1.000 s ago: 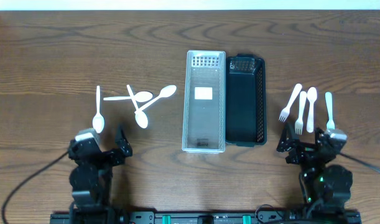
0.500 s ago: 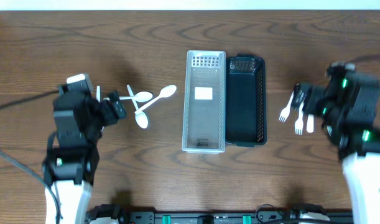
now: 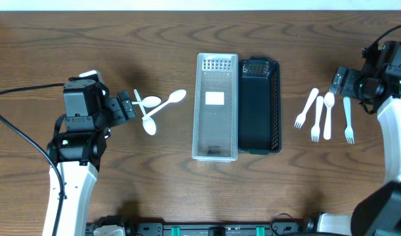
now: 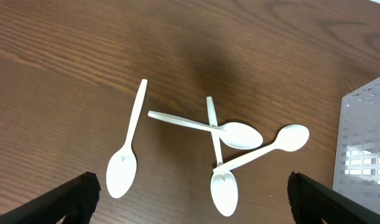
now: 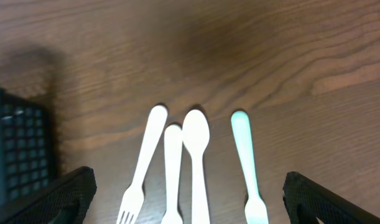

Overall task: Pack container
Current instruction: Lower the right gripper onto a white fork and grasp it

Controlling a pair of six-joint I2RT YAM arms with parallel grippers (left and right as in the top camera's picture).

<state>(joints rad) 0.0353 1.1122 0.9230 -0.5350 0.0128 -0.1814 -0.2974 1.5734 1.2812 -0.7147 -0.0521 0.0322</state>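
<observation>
Change, one second back to now: both arms have left their parked pose at the bottom edge of the overhead frame and stand over the cutlery, one arm per pile. None of the cutlery has shifted.

Left gripper [image 3: 126, 107]: jaws spread wide, holding nothing. You have it at centre left, over the white plastic spoons [image 4: 236, 134]. Its wrist view counts four, three crossed in a heap and one stray spoon [image 4: 124, 168] lying apart to their left.

Right gripper [image 3: 338, 82]: jaws fully apart, empty. It sits at upper right, just above the handle ends of a row of two white forks [image 5: 143, 162], one pale blue fork and one odd spoon [image 5: 196, 143], lying side by side.

Clear container [image 3: 216, 108]: centre of frame on the wooden surface [image 3: 187, 33], no cutlery inside, a white label showing. Black basket [image 3: 259, 105]: touching its right side, also unfilled.

Meaning for the task: the approach looks done and packing has not begun. You likely need a descent onto a single piece next. The crossed spoons may drag their neighbours along, so the stray one looks the cleaner first pick.
</observation>
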